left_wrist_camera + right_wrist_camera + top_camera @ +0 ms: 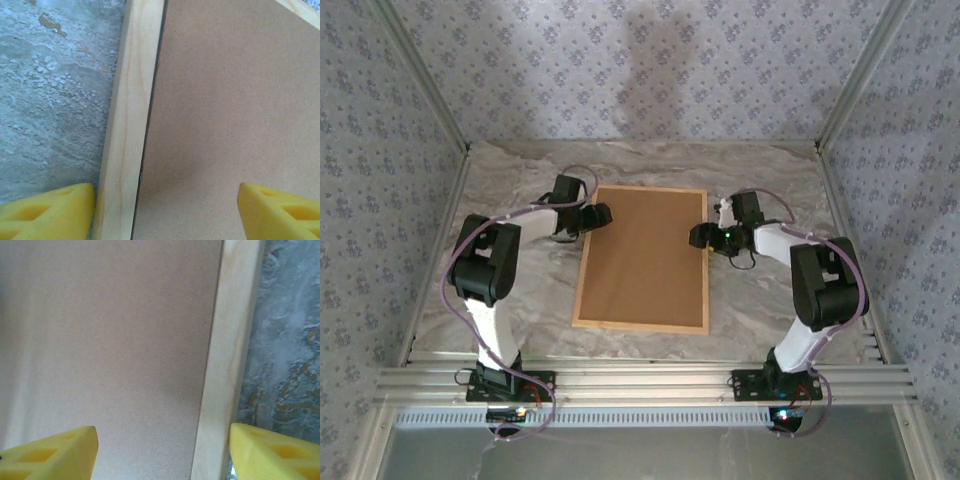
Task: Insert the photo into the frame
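Frame (127, 125) lies face-down on the desk (740, 300), brown board (645, 255) up. Left gripper (167, 200) and right gripper (162, 440) each straddle a side rail — fingers apart — probably to steady or lift it evenly.

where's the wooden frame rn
Top view: the light wooden rectangular frame lies back up at the centre of the marble table, between the left claw and right claw.

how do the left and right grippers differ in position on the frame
The left gripper straddles the left rail of the frame, right gripper the right rail. The left gripper sits by the far corner, right gripper nearer the bases. Both: jaws open, spanning from board to table.
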